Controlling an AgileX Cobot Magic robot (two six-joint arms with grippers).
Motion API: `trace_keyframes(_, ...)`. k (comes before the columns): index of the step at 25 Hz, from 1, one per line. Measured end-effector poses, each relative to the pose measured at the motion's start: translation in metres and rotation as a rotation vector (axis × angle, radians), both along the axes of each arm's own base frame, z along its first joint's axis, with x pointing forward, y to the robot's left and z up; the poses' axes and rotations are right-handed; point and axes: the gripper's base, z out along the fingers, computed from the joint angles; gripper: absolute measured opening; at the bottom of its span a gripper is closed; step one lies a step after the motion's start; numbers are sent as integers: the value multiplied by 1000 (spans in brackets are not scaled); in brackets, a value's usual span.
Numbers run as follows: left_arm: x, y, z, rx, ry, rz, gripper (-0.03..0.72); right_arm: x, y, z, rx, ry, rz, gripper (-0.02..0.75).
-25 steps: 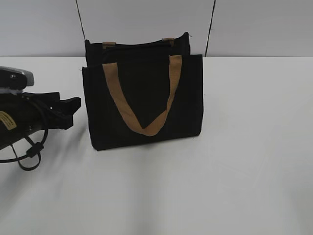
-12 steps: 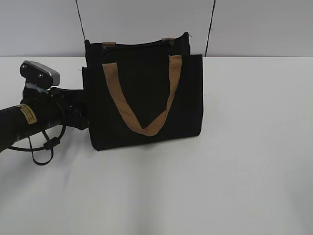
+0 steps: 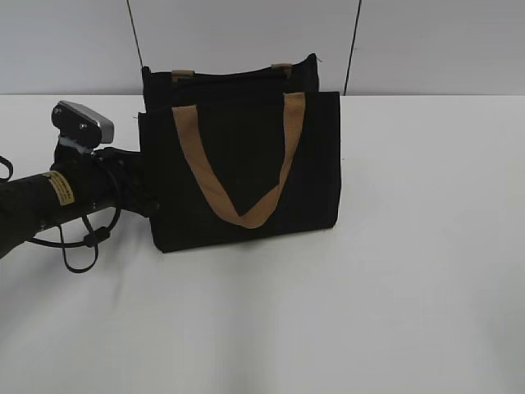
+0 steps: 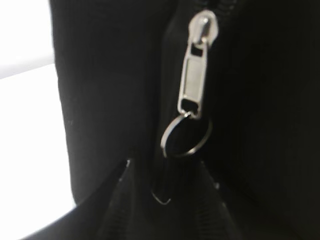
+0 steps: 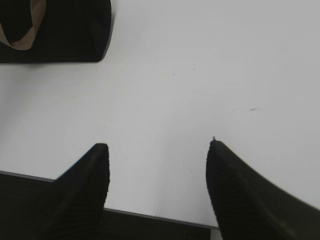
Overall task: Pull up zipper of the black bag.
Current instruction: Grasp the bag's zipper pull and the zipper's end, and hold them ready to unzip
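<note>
The white bench [image 3: 394, 279] carries the black bag [image 3: 238, 164], which stands upright near the back edge, in front of a pale wall. A tan handle [image 3: 246, 164] hangs down the bag's front face in a V shape; the tops of a second tan handle show at the rear panel.

The left arm [image 3: 49, 201] enters from the left edge of the exterior view and reaches the bag's left side, with its wrist camera housing [image 3: 80, 123] on top and a black cable loop [image 3: 78, 246] hanging beneath. The left pincer [image 4: 165, 200] is pressed close to the bag's side seam. Its two dark fingers [image 4: 120, 205] appear at the bottom of the left wrist view, converging just below the zipper; how far apart they stand cannot be told against the black fabric.

The right pincer [image 5: 157, 165] hovers above bare bench, well apart from the bag, with its fingers spread wide and nothing between them.

The zipper [image 4: 194, 75] is a silver pull tab lying along the black track, with a thin wire ring [image 4: 186, 136] hanging from its lower end.
</note>
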Motion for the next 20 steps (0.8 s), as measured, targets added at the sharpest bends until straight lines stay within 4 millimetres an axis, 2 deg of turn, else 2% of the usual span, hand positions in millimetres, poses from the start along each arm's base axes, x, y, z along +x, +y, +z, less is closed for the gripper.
trace_keyframes(5, 0, 1, -3, 21, 25, 7, 85, 0, 0, 0, 0, 0, 0, 465)
trace_keyframes(7, 0, 2, -4, 32, 40, 15, 33, 0, 0, 0, 0, 0, 0, 465)
trace_keyframes(11, 1, 4, 2, 31, 35, 42, 20, 0, 0, 0, 0, 0, 0, 465)
trace_keyframes(20, -5, 12, 80, 60, -85, 104, 19, 0, 0, 0, 0, 0, 0, 465)
